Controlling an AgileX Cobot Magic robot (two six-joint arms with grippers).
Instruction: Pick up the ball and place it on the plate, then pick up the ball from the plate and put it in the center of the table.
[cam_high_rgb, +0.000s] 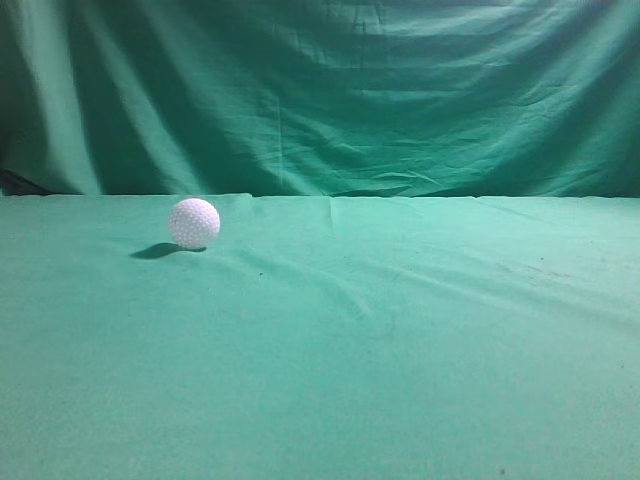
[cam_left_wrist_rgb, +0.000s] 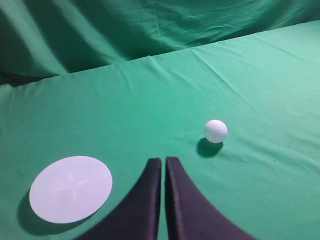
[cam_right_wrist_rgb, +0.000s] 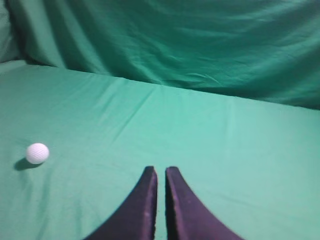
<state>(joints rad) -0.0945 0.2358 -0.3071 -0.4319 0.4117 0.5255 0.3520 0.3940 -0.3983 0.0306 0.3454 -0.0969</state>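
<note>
The white dimpled ball (cam_high_rgb: 194, 222) rests on the green cloth table (cam_high_rgb: 400, 340), left of middle in the exterior view. It also shows in the left wrist view (cam_left_wrist_rgb: 215, 131) and the right wrist view (cam_right_wrist_rgb: 37, 153). A flat white round plate (cam_left_wrist_rgb: 70, 188) lies on the cloth at the lower left of the left wrist view. My left gripper (cam_left_wrist_rgb: 163, 161) is shut and empty, between plate and ball, short of both. My right gripper (cam_right_wrist_rgb: 160, 170) is shut and empty, well to the right of the ball. Neither gripper shows in the exterior view.
A draped green backdrop curtain (cam_high_rgb: 330, 90) hangs behind the table's far edge. The cloth has shallow wrinkles near the middle (cam_high_rgb: 340, 290).
</note>
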